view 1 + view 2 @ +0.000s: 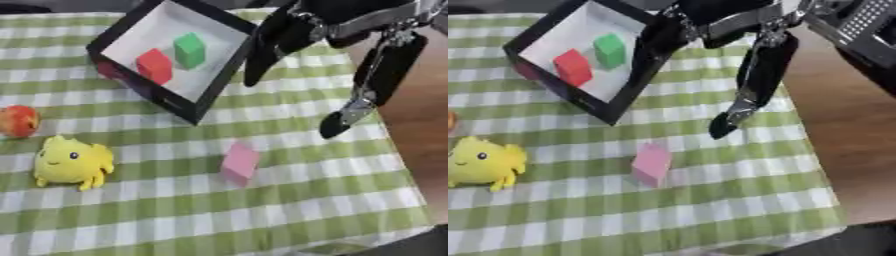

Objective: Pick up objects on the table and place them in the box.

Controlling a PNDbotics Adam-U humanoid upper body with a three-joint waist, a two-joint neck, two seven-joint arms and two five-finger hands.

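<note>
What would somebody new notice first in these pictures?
Probably the robot's right hand, its bent black fingers hanging from the upper right above the green checked cloth. Then the black box at upper left holding a red block and green block, and the pink block lying mid-table.

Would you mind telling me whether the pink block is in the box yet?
Not yet. The pink block lies on the checked cloth, outside the box, below the right hand.
</note>
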